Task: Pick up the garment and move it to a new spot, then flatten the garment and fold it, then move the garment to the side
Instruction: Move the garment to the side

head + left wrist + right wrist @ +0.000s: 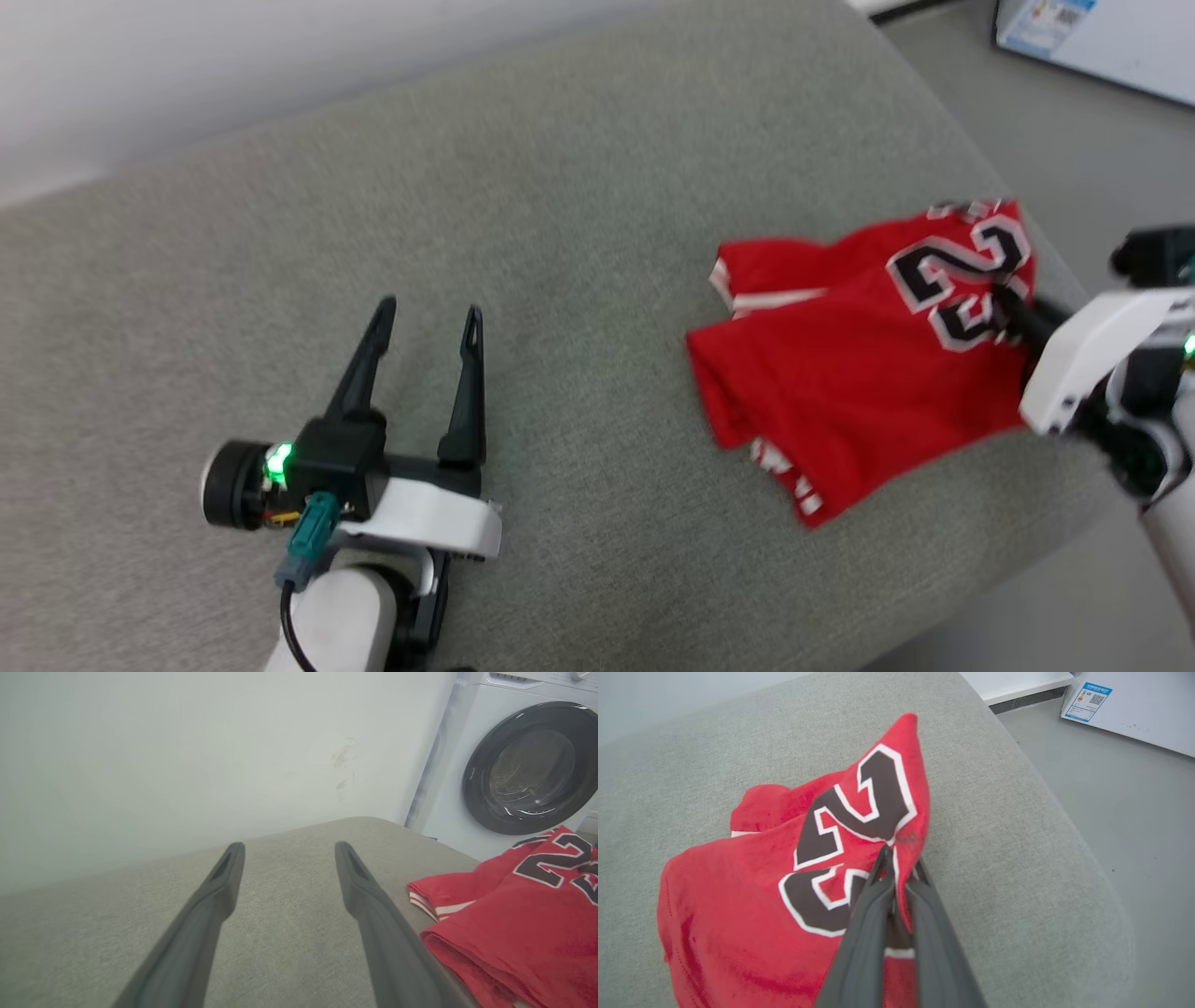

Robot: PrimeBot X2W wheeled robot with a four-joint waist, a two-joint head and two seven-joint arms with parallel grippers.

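While the left claw (429, 310) is hovering spread over the bare grey cushion (560, 187), the right claw (901, 858) is pinching the folded garment (840, 373) by its number, near the cushion's right edge. The move to the side seems nearly done; next, it needs letting go at the cushion's right side.

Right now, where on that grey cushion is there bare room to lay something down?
The widest bare stretch of the grey cushion lies between the open left pincer and the red shirt, and toward the wall. It is crowded at the cushion's right edge, where the right pincer grips the shirt.
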